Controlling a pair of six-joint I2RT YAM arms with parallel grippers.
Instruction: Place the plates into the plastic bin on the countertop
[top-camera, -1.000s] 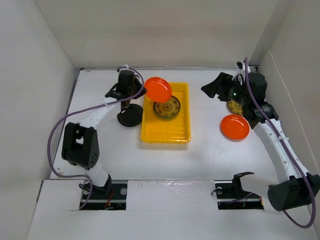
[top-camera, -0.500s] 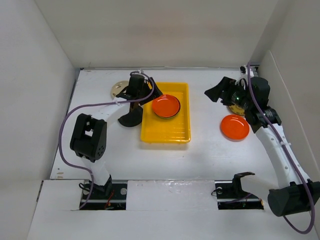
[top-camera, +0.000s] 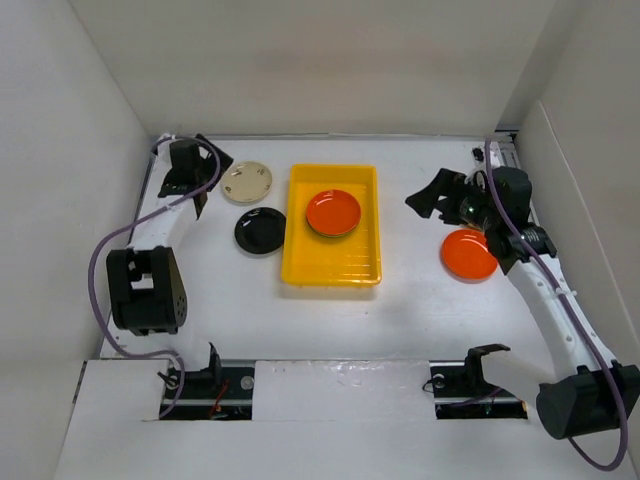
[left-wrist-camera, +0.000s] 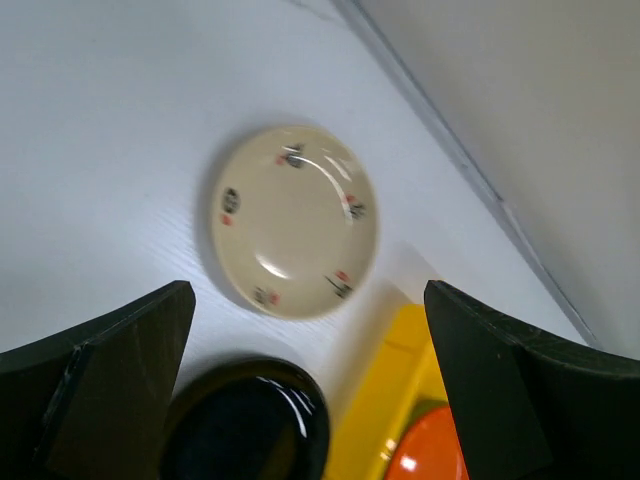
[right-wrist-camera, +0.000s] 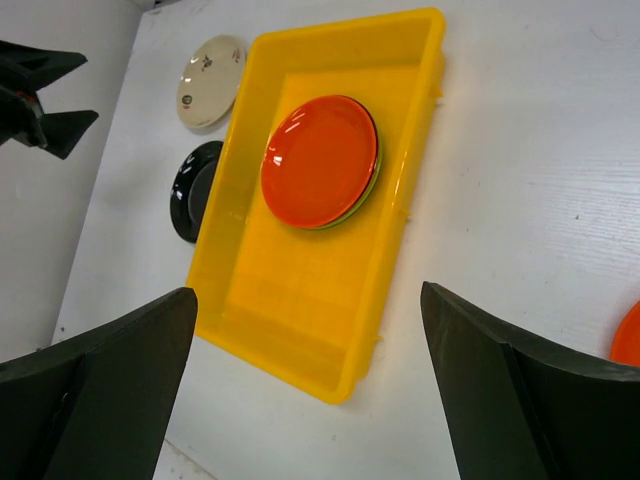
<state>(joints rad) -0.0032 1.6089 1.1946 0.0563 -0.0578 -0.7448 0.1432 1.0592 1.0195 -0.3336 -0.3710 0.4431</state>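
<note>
**Top view.** The yellow bin (top-camera: 332, 262) sits mid-counter. At its far end is a stack topped by an orange plate (top-camera: 333, 212) (a lime-green rim peeks from beneath in the right wrist view). On the white counter (top-camera: 400, 310) left of the bin lie a beige plate (top-camera: 247, 182), farther, and a black plate (top-camera: 260, 231), nearer and just beside the bin wall. A second orange plate (top-camera: 469, 254) lies right of the bin, well apart.

**Claws.** The left claw (left-wrist-camera: 308, 288), at the far left, faces the beige plate, spread wide and empty. The right claw (right-wrist-camera: 307, 290) is likewise spread, holding nothing.

**Step, as judged.** Between a drop-off and the next pickup. Each claw must next descend and close on a plate's rim.
</note>
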